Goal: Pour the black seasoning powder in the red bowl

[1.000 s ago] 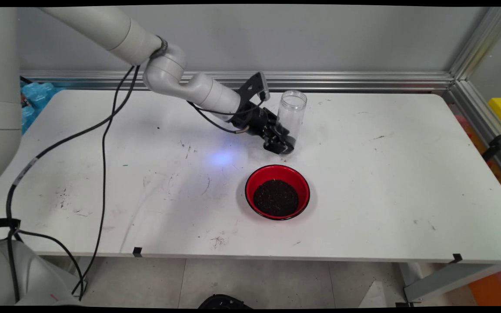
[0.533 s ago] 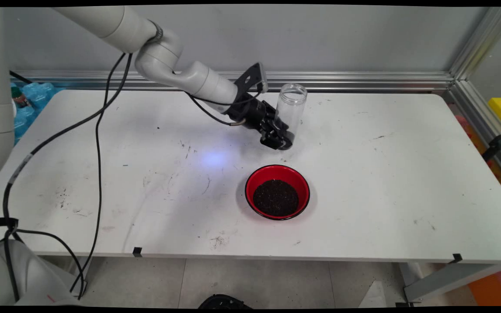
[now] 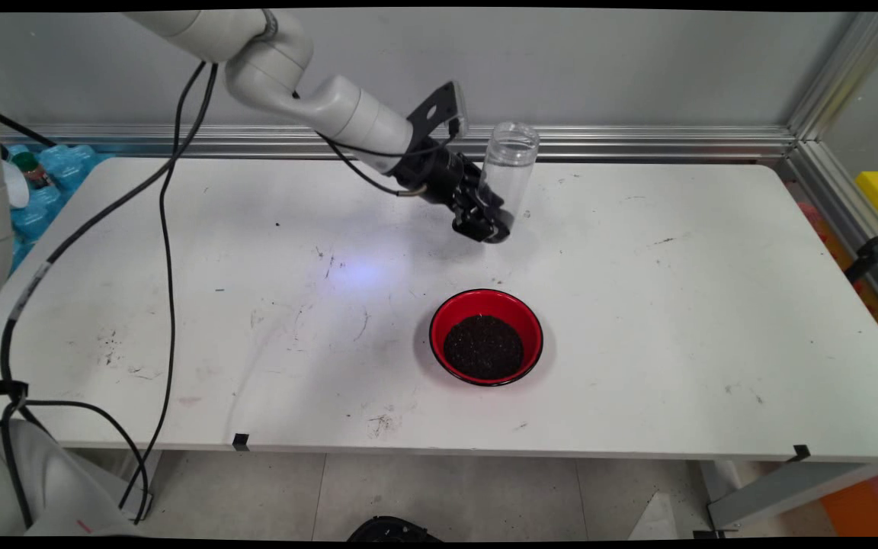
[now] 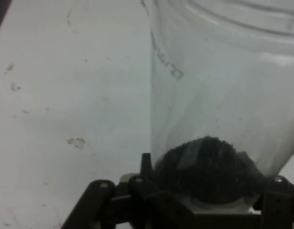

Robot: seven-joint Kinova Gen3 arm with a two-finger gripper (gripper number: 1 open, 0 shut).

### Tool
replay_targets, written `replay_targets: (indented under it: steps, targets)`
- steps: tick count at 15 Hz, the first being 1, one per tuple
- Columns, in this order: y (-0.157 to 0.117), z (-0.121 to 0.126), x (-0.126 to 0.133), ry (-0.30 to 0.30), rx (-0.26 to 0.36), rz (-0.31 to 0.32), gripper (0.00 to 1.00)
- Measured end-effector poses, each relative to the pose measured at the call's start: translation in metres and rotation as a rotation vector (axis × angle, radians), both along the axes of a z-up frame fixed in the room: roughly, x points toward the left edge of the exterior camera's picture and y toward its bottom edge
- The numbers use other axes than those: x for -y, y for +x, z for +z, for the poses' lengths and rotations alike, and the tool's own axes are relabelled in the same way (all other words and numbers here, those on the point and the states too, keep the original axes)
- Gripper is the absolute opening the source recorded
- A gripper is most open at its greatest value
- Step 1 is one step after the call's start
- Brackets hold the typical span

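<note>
the tool [image 3: 494,227] has hold of the clear jar [image 3: 507,171], clamped around its lower end, fingers pressed in from either side. the jar is up off the tabletop [image 3: 713,305], held close to upright with a slight lean, open mouth on top, over the far middle of the surface near the back rail [image 3: 637,141].

from the hand view the jar [image 4: 223,105] fills most of the frame, and there it is: a small dark mound of grainy stuff [image 4: 206,164] sitting in the bottom, just above the black linkage. only a little of it, the rest of the jar is see-through and bare, with some faint lettering on the wall. in the main view the jar's contents are hidden behind the tool.

nearer the front, well apart from the jar, a red bowl [image 3: 439,335] with a black rim rests on the tabletop. inside it lies a round patch of the same sort of dark, crumbly material [image 3: 483,348], covering the bowl's floor but not reaching the rim.

black cables [image 3: 168,229] hang down from the arm on the left. the tabletop around the bowl shows scuffs and a few dark specks.
</note>
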State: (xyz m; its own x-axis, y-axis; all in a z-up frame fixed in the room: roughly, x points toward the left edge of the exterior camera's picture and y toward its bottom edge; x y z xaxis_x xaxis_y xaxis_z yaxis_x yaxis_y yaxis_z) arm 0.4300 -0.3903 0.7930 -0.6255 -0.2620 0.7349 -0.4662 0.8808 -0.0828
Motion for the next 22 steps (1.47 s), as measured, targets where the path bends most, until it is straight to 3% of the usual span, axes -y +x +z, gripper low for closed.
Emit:
replay_targets:
  steps: [7,15,22]
  targets:
    - [-0.006,0.029,-0.001,-0.053,0.014,-0.027,0.0]
    - [-0.009,0.042,-0.028,-0.274,0.162,-0.312,0.0]
    - [-0.01,0.038,-0.034,-0.445,0.245,-0.445,0.0]
